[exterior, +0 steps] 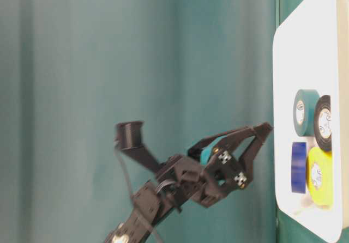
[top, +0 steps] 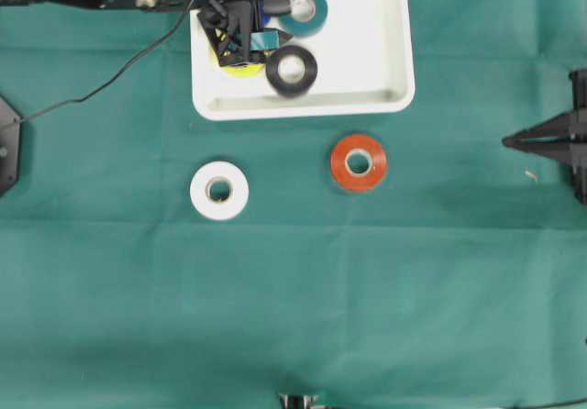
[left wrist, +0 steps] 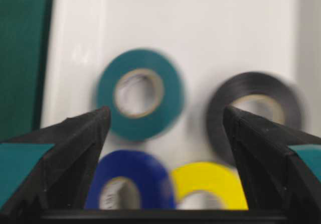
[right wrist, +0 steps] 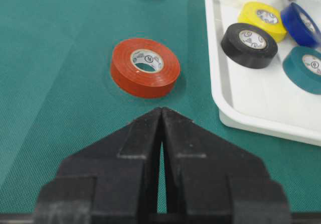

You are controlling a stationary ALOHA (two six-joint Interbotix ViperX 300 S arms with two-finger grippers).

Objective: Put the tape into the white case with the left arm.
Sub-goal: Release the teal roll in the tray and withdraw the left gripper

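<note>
1. Tape everywhere: four rolls already lie flat in the white case (top: pixel 385 79), namely the teal roll (left wrist: pixel 140 94), the black roll (left wrist: pixel 256 111), the blue roll (left wrist: pixel 128 186) and the yellow roll (left wrist: pixel 210 186), packed close together in the half of the tray nearest the left arm
2. Two rolls are not yet in: the white roll (top: pixel 219 190) and the red roll (top: pixel 359 162) lie flat on the green desk (top: pixel 293 317), just outside the long edge of the case, holes facing up
3. Left gripper (top: pixel 248 47) hangs over the case with its jaws spread wide and nothing between them; the wrist view shows the two teal-banded fingers (left wrist: pixel 70 148) framing the rolls below without touching any
4. Key relation, as I read it: both loose rolls sit on the far side of the case rim from the left jaws, the white roll nearer the left arm's side, the red roll nearer the middle, so the white roll looks like the shorter reach
5. Lying flat, either roll calls for a grip from above, across its round body or over one wall through the hole
6. Right gripper (right wrist: pixel 161 128) is parked at the desk's edge, jaws pressed together and holding nothing, pointing at the red roll but well apart from it
</note>
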